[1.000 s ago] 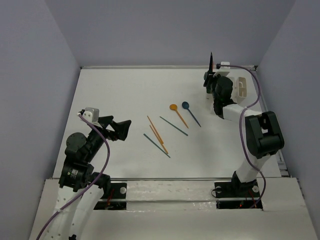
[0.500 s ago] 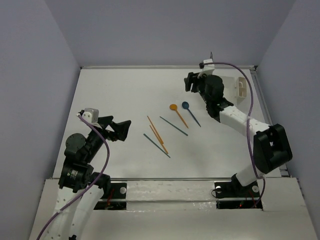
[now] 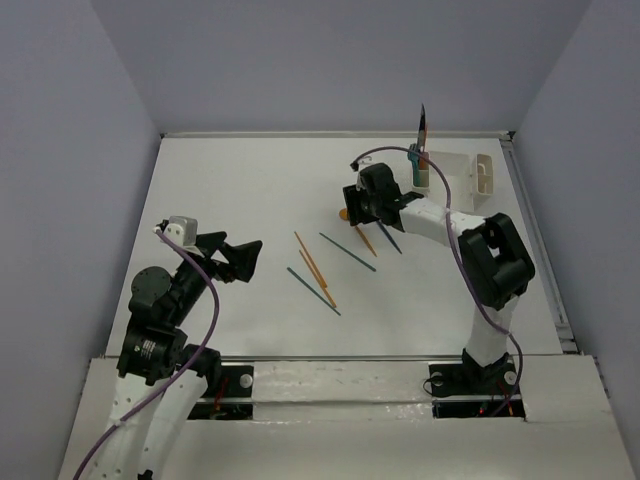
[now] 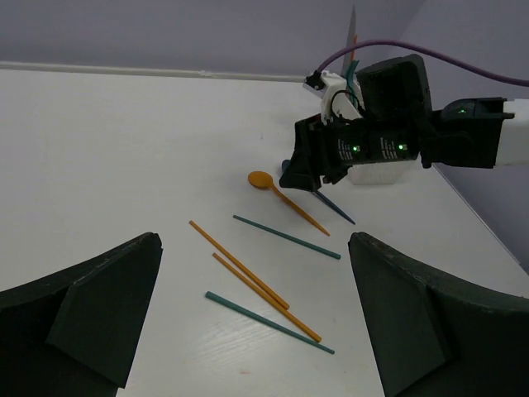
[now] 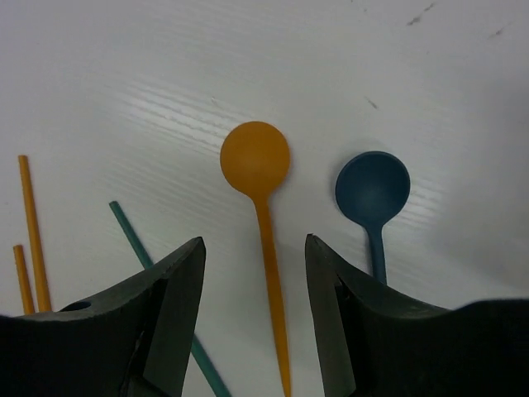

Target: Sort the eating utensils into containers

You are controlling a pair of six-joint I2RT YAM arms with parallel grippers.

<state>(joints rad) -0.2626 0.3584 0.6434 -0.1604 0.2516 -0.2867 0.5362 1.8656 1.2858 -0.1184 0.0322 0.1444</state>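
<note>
- My right gripper point(image 5: 254, 248) hangs right above the orange spoon point(image 5: 255, 157). Jaws are apart, one finger either side of the handle, nothing clamped. Can't tell if it's touching the table point(image 3: 230, 180).
- The blue spoon point(image 5: 372, 186) lies just beside the orange one, bowls near each other but not touching. From overhead the right wrist hides most of both bowls, so only the handles and a bit of the orange bowl poke out.
- Closer to me there are two orange chopsticks point(image 3: 311, 260) lying flat and roughly parallel, with the teal chopsticks point(image 3: 348, 252) one on each side of that pair.
- The left gripper point(image 4: 254, 244) is up off the table, well apart from the pile, jaws wide apart and holding nothing.
- The white caddy point(image 3: 452, 172) sits near the far right corner, just behind the right arm. Its left-end cup has a bunch of upright utensils point(image 3: 422, 128): a dark blade sticks up highest, with bits of teal and orange lower down. Too small to tell what's in the other compartments.
</note>
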